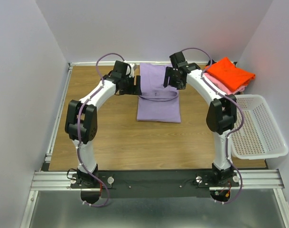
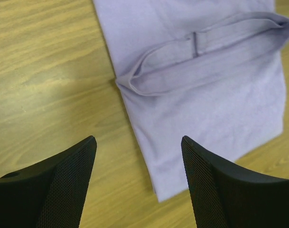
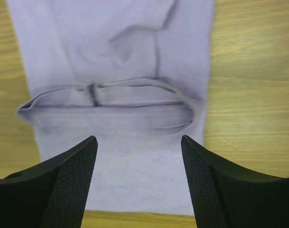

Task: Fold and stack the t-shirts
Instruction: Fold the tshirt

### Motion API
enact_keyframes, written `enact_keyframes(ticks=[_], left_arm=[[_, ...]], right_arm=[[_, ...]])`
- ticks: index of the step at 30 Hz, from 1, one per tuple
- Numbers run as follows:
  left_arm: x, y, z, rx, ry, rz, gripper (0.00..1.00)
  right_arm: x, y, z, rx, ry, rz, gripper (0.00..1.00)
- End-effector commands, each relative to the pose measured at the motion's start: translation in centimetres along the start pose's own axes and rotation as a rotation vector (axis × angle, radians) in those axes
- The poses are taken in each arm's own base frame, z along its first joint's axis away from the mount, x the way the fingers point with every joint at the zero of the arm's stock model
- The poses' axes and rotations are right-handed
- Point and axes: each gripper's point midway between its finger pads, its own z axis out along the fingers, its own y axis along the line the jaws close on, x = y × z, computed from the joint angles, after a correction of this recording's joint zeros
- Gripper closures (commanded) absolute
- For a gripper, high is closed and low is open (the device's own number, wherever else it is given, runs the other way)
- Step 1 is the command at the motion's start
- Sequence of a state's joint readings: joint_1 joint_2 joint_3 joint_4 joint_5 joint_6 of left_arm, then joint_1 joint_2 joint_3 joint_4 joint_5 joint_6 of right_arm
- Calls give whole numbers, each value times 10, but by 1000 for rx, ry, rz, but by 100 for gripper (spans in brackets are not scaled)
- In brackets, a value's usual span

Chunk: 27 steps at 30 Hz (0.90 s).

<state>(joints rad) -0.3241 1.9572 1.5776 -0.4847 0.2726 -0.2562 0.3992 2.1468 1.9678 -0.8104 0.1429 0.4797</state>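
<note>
The lavender t-shirt (image 1: 158, 102) lies on the wooden table at the middle back, folded into a long narrow rectangle with its collar band showing across it. It also shows in the left wrist view (image 2: 206, 109) and in the right wrist view (image 3: 116, 71). My left gripper (image 1: 136, 88) hovers open and empty at the shirt's left edge (image 2: 138, 156). My right gripper (image 1: 175, 81) hovers open and empty over the shirt's right side near the collar (image 3: 138, 156). A folded orange-red t-shirt (image 1: 229, 72) lies on a pink one (image 1: 218, 85) at the back right. I cannot make out a dark grey shirt.
A white plastic mesh basket (image 1: 270, 142) stands at the right edge of the table, just in front of the stacked shirts. White walls close in the back and both sides. Bare wood (image 1: 135, 142) lies in front of the lavender shirt.
</note>
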Motion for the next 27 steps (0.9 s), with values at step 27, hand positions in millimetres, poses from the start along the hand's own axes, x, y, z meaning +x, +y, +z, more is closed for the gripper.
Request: enact_keyframes(ticks=[27], left_arm=[[110, -77, 30, 253, 154, 33, 22]], right_arm=[[100, 44, 63, -133, 333, -99, 31]])
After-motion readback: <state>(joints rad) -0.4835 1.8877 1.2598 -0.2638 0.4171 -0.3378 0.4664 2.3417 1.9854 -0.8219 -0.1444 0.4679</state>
